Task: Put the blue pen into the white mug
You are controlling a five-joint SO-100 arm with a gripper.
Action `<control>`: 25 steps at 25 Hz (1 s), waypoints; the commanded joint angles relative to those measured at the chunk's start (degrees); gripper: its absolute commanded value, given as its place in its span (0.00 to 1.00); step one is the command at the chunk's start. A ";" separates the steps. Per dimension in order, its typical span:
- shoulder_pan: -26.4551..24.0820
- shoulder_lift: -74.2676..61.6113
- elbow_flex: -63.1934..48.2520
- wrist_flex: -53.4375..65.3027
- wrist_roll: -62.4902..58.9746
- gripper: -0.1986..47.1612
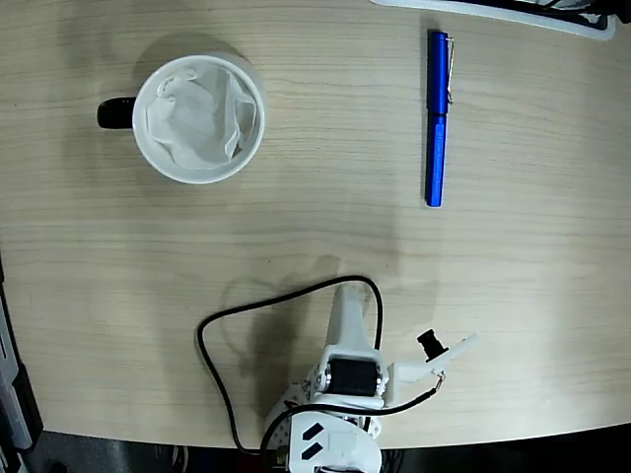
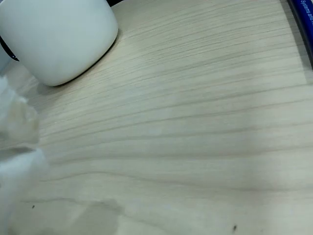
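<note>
Nothing is done yet, by the look of it: the whole pick and drop lies ahead. The desk (image 1: 296,227) carries everything. In the fixed view the mug (image 1: 199,119) stands well ahead of the gripper (image 1: 347,307) and to its left, paper lining inside, no pen in it. The pen (image 1: 438,118) lies flat, well ahead and to the right, untouched. The gripper holds nothing; how far open it is, I cannot tell. A black cable (image 1: 256,307) loops beside it, and nothing blocks the way.

Tiny print on blue pen (image 2: 304,14), partly readable
</note>
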 commanded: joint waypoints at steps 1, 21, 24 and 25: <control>-0.18 3.16 -1.41 0.62 0.53 0.01; 4.22 -29.09 -30.59 -0.62 -5.27 0.01; 5.36 -35.77 -37.00 -0.53 -11.34 0.01; 5.63 -37.71 -38.67 -0.44 -13.97 0.01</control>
